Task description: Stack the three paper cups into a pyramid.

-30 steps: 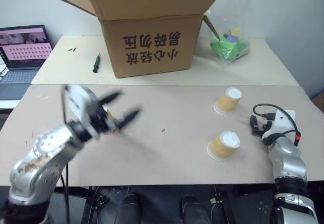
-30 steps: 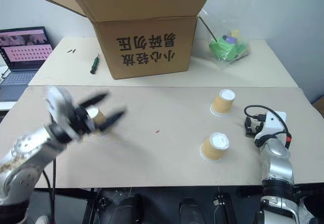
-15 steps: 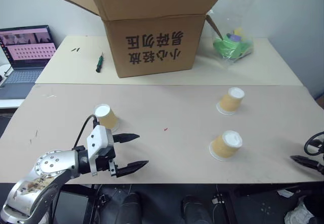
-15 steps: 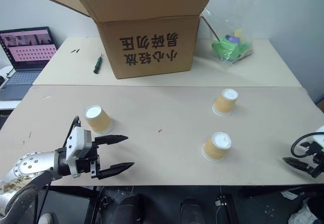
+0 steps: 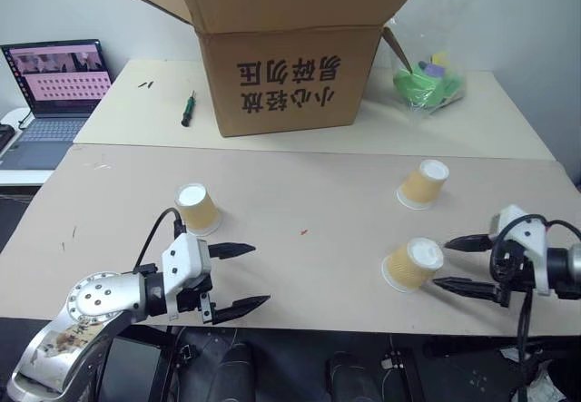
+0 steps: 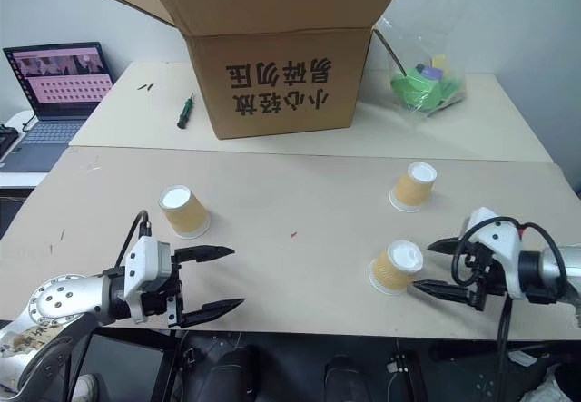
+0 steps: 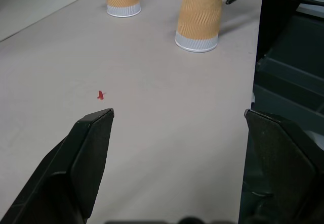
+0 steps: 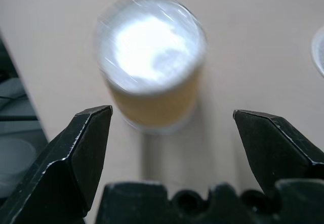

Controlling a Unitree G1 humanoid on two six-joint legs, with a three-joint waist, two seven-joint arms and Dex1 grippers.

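Right pincer point(image 6: 434, 267) agape just beside near cup point(image 6: 396, 267) — third cup point(image 5: 197, 209) by splayed left pincer point(image 5: 241, 279).

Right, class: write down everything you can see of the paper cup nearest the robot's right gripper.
The paper cup stands upside down on the tan table, wide white rim down, white base up. Its tapered sides are orange-brown with a ribbed texture, like paper. It sits near the table's front edge, in front of a second cup. The right gripper is open beside it, fingers aimed at it, not touching.
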